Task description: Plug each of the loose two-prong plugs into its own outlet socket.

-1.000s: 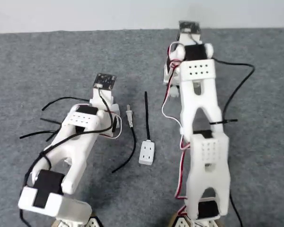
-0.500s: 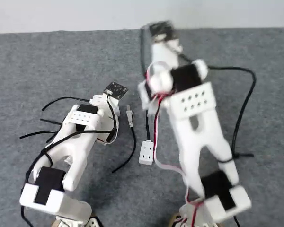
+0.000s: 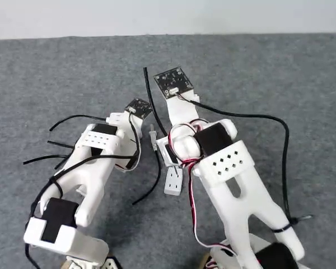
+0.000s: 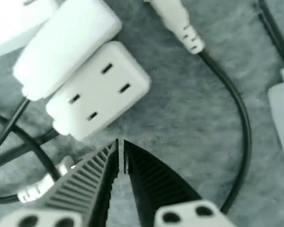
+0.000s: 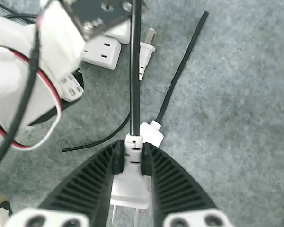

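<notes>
We open at the left claw [image 4: 121,144]: jaws pressed together on nothing, tips low over the grey surface [image 3: 56,73]. Just ahead of those tips lies an outlet [image 4: 102,90], flat, slots facing up; we can't tell if tip and outlet touch. Farther ahead, on the side toward the other arm, there's the loose plug [image 4: 177,21], lying flat, its cord [image 4: 241,123] curving back past the claw.

On we go. A second outlet [image 3: 172,184] sits on the surface, partly tucked under the right arm's wrist, just beside that same cord.

And now the right claw [image 5: 131,144]: clamped tight on the held plug [image 5: 130,182], both jaws squeezing its white body. The prongs [image 5: 114,215] point back toward the wrist, and its black lead [image 5: 135,71] runs straight out beyond the tips. Right by those tips we spot a small white cord end [image 5: 152,132]. Ahead of this claw lies the loose plug, with the first outlet just beside it, close to the left arm.
</notes>
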Available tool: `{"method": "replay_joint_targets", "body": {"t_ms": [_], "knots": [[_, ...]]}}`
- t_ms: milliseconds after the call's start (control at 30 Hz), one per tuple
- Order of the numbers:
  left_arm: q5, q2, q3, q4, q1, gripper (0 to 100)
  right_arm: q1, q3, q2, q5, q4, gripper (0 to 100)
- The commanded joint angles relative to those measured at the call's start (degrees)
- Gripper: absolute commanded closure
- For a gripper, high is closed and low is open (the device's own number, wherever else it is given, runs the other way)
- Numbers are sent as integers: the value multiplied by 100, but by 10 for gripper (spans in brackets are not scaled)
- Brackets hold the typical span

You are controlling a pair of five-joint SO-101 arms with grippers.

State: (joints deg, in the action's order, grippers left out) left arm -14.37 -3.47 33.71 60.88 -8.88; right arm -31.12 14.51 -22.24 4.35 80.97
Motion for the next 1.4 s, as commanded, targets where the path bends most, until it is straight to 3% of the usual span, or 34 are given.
{"method": "replay_joint_targets", "body": {"t_ms": [0, 400, 833, 1000, 1100, 1233, 1367], "knots": [[-70, 79, -101, 79, -70, 987, -31, -44, -295, -53, -110, 991], [-791, 167, 40, 290, -299, 987, -154, 387, 66, -26, -716, 991], [-1468, 1969, 1727, -273, -853, 987, -101, 396, 101, -158, -708, 991], [-1398, 1978, 1736, -440, -809, 987, -92, 413, 101, -149, -708, 991], [-967, 1987, 1771, -651, -791, 987, 75, 554, 101, -114, -778, 991], [-580, 2110, 1903, -1055, -325, 987, 470, 1116, 101, 404, -1332, 991], [-492, 2549, 1974, -1424, 879, 987, 637, 1908, 101, 738, -2088, 991]]}}
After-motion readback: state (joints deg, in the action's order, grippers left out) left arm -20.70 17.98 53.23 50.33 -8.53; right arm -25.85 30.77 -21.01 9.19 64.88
